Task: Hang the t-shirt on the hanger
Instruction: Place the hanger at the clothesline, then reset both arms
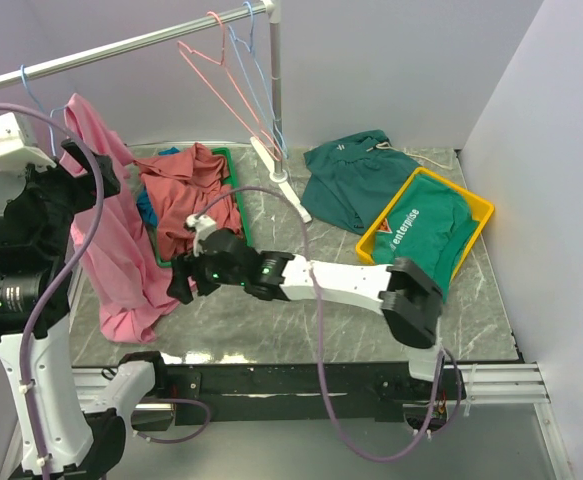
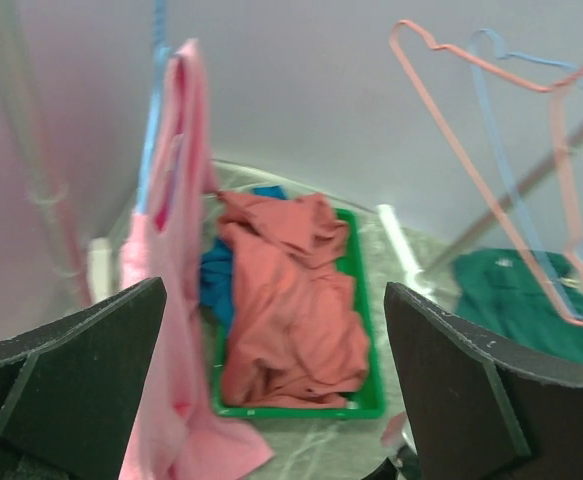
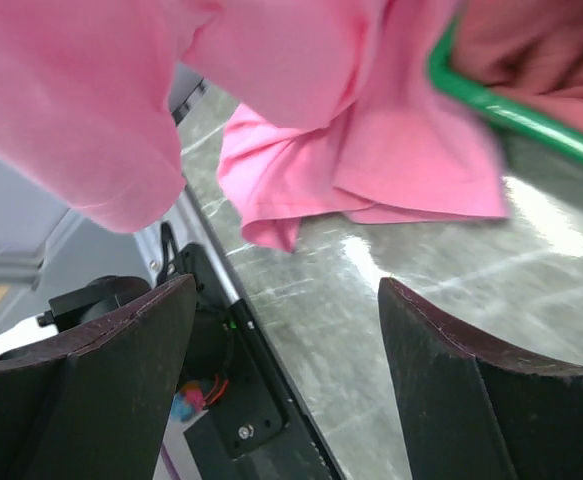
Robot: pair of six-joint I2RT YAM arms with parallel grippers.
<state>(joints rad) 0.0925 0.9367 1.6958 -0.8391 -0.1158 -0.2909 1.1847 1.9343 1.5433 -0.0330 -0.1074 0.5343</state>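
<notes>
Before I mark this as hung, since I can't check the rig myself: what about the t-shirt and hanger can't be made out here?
1. Top external: the t-shirt and left arm cover most of the light-blue hanger; shoulder seating unclear.
2. Left wrist: blurred; hanger's hook cut off by the top edge.
3. Right wrist: t-shirt's upper part cut off by the top edge; hanger out of view.

Left: the t-shirt [image 1: 106,235] hangs from the rail [image 1: 121,45] down onto the worktop [image 1: 301,335], curtaining that side.
Back left: the green tray [image 2: 291,410], heaped with a red shirt [image 2: 281,300].
Overhead: the pink hanger [image 2: 471,163] dangles beside the post [image 1: 276,90].
Near strip: bare worktop, passable.
</notes>
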